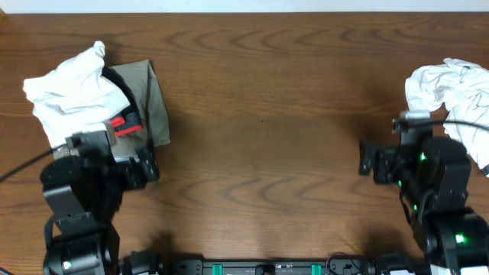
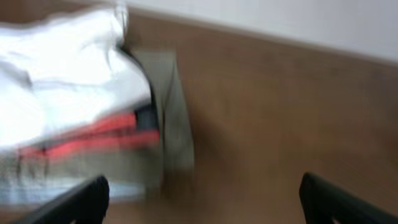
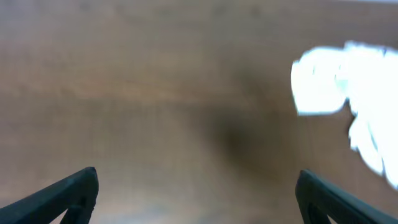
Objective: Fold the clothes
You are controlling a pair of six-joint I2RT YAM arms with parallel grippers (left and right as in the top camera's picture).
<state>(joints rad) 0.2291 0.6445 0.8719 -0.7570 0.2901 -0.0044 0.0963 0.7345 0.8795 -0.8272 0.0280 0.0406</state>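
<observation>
Here, a pile of clothes [image 1: 92, 107] sits at the upper left of the overhead frame, on the wooden desk [image 1: 260, 114]. A bunched white garment [image 1: 65, 95] lies on top. A khaki piece [image 1: 159, 99] shows flat along the pile's right side, a black piece [image 1: 122, 82] shows as a thin dark band between the two, and a grey piece with red trim [image 1: 126, 124] peeks out at the pile's lower edge. The left hand [image 2: 204, 183] is released, its jaws spread wide with nothing between them. It sits just below and to the right of the pile, and it is well above the khaki cloth, not touching it. At the far right edge of the overhead frame, well apart from the pile, lies a crumpled white garment [image 1: 451, 92]. The right hand [image 3: 198, 176] is likewise released and empty. It sits over bare wood, with that crumpled white cloth at the upper right of its own view.
</observation>
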